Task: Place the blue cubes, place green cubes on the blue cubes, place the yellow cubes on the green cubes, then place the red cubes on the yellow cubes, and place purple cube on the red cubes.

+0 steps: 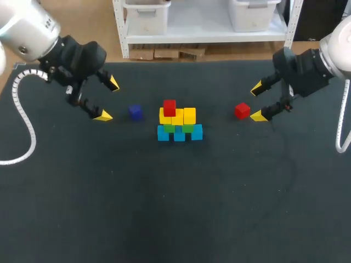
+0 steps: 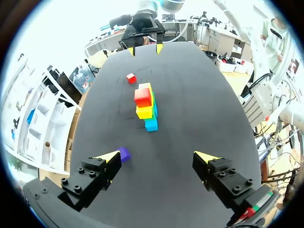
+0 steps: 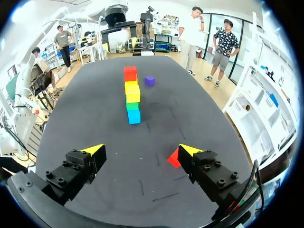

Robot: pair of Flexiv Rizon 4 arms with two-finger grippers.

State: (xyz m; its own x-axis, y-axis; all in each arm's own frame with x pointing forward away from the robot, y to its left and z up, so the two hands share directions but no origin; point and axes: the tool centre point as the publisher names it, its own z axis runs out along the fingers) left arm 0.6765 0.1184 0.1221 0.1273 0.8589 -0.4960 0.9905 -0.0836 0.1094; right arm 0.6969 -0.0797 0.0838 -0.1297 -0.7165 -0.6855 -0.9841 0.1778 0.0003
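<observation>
Mid-table stood the stack [image 1: 178, 123]: blue cubes [image 1: 180, 133] at the base, then green cubes [image 1: 176, 128], yellow cubes [image 1: 177, 116], and a red cube [image 1: 169, 106] capping its 9 o'clock end. A loose red cube [image 1: 242, 110] lay at the stack's 3 o'clock, the purple cube [image 1: 135, 112] at its 9 o'clock. The right gripper [image 1: 256, 102], claw wide and empty, hung with one finger just beside the loose red cube. The left gripper [image 1: 107, 99], equally wide, hung near the purple cube. The loose red cube looked next: straddle it squarely, then set it down flush beside its twin. The dark table [image 1: 164, 219] looked matte, faintly marked.
</observation>
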